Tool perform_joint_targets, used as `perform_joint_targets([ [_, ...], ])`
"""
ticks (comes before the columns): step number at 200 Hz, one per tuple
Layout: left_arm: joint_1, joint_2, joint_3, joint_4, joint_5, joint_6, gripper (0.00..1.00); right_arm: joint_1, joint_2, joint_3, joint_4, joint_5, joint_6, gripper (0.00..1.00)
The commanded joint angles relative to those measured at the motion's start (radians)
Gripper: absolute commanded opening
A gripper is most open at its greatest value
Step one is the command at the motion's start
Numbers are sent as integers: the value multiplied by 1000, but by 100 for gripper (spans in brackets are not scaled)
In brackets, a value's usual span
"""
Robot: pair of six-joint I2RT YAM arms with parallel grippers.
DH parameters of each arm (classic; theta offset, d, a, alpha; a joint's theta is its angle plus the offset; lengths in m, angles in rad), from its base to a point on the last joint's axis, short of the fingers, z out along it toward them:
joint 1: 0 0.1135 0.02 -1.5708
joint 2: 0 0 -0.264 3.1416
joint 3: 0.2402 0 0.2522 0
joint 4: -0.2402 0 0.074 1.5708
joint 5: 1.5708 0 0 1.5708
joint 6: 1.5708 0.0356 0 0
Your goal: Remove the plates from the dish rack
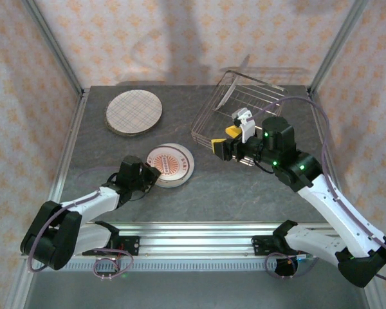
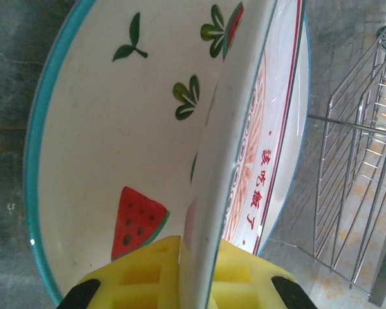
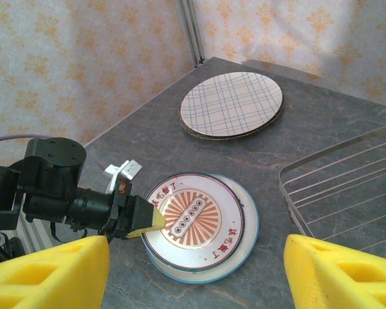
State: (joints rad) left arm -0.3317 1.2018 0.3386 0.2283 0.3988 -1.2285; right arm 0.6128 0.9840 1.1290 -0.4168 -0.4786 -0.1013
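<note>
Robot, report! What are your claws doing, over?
Left claw shut on red plate rim, atop watermelon plate. Right claw open by rack. Nothing in the way.

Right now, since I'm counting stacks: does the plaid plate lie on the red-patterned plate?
No, the plaid plate lies apart, bare table between it and the red-patterned plate.

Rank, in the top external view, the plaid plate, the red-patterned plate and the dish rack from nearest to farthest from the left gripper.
1. The red-patterned plate, front centre: its rim sits between the jaws of the left gripper.
2. The plaid plate, at the back left of the table.
3. The dish rack, at the back right, on the other arm's side.
</note>
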Motion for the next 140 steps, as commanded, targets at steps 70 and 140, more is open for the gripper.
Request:
perform_joint_targets([
  [70,8,68,40,51,31,34,3,7,19,17,36,-1,21,72],
  [140,8,28,64,-84,18,64,24,7,30,23,33,3,24,72],
])
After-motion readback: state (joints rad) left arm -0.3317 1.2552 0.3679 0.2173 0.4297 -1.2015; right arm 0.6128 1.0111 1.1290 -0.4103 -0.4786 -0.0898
